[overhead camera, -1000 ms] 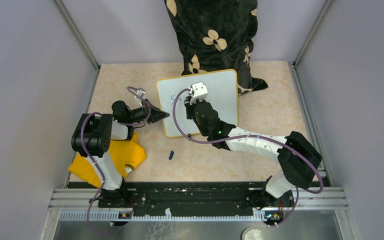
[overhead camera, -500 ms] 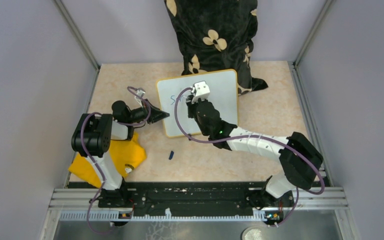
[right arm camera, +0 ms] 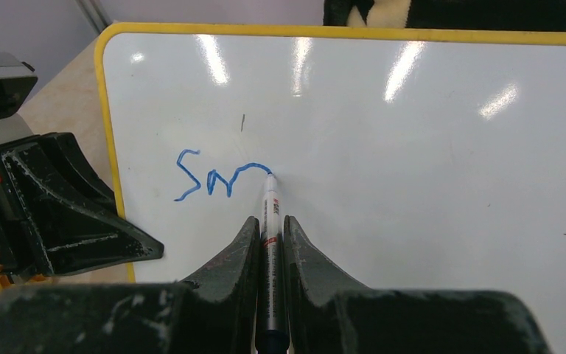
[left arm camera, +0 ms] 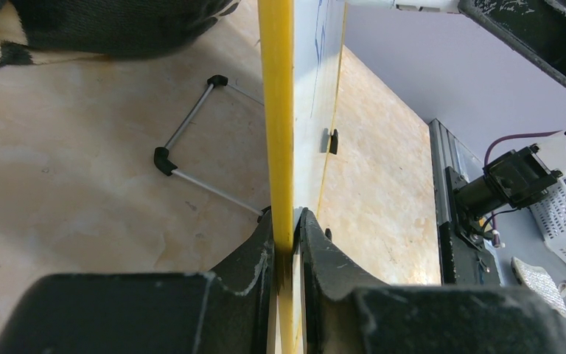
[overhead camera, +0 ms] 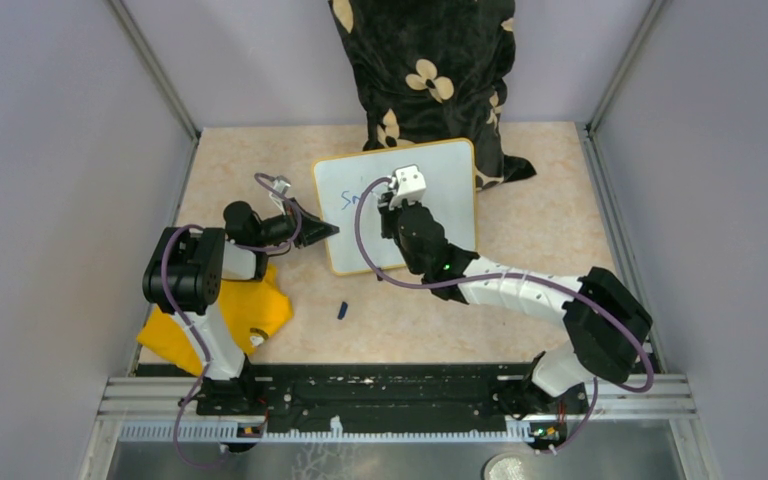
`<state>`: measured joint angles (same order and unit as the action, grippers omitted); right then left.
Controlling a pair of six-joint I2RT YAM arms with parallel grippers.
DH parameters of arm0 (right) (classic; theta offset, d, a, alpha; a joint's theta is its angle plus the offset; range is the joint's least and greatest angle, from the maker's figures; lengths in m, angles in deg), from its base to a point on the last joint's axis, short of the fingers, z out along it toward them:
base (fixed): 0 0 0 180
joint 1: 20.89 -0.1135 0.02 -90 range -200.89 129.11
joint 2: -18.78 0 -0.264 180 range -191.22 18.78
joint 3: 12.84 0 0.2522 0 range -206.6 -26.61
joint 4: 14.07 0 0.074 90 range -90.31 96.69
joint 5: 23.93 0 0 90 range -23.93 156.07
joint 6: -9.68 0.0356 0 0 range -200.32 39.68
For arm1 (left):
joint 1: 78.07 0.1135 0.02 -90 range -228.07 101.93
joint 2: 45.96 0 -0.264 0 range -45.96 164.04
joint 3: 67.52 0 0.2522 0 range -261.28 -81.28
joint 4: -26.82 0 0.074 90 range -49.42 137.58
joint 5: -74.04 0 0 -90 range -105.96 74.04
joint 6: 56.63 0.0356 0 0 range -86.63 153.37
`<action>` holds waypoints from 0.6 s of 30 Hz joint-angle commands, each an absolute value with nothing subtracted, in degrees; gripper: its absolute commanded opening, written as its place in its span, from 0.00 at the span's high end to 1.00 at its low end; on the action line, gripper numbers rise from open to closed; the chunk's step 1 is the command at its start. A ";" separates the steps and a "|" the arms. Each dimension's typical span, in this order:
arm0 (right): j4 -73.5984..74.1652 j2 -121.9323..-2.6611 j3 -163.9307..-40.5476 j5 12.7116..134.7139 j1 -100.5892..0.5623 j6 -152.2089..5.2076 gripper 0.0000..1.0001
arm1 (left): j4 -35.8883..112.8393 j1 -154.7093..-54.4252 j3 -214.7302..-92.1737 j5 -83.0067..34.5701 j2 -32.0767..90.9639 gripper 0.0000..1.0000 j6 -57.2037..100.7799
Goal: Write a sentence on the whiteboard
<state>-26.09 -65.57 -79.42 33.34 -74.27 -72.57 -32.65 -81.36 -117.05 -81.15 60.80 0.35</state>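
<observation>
The whiteboard [overhead camera: 450,185] stands tilted at the middle of the table. My left gripper [overhead camera: 325,231] is shut on its yellow rim [left arm camera: 276,110] on the left side, below the middle, one finger on each face [left arm camera: 287,217]. My right gripper [right arm camera: 270,220] is shut on a blue marker [right arm camera: 269,199], and its tip touches the whiteboard [right arm camera: 413,184]. The sentence [right arm camera: 214,181] reads "Sm" in blue for now, ending at the marker tip. From above, the writing [overhead camera: 352,197] lies just left of my right gripper [overhead camera: 392,200].
A yellow cloth [overhead camera: 220,315] lies under the left arm. A small blue cap [overhead camera: 342,310] rests on the table below the board. Dark flowered fabric [overhead camera: 425,70] rises behind the board. A thin wire stand [left arm camera: 191,140] props the board's back.
My right gripper has moved rightward along the board with the marker, and the blue stroke has grown longer. The left arm and the board have not moved.
</observation>
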 commanded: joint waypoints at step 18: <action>-23.19 -59.27 -76.82 35.47 -73.26 -71.02 1.00 | -33.34 -81.58 -117.23 -80.85 61.89 1.00 2.87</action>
